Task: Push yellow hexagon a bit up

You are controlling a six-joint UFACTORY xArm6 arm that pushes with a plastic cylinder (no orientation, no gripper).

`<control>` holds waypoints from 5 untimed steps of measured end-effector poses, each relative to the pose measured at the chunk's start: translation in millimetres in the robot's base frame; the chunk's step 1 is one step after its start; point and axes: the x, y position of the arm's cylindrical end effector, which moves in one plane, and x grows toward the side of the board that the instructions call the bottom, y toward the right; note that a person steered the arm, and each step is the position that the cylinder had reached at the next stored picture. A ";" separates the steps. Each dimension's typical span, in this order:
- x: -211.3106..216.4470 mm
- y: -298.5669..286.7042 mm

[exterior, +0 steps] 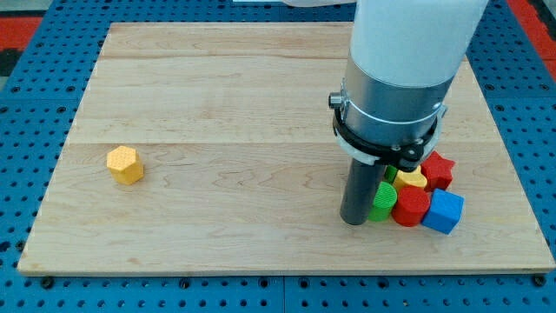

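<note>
The yellow hexagon (125,164) lies alone on the wooden board at the view's left. My tip (354,220) rests on the board far to its right, at the lower right. It stands right beside a green block (381,201), on that block's left. The arm's wide grey and white body hangs above the tip and hides part of the board behind it.
A cluster of blocks sits just right of my tip: the green block, a red block (410,207), a blue cube (444,211), a red star (438,169) and a yellow block (412,179). The wooden board (217,96) lies on a blue pegboard.
</note>
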 end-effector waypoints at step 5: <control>-92.8 -330.6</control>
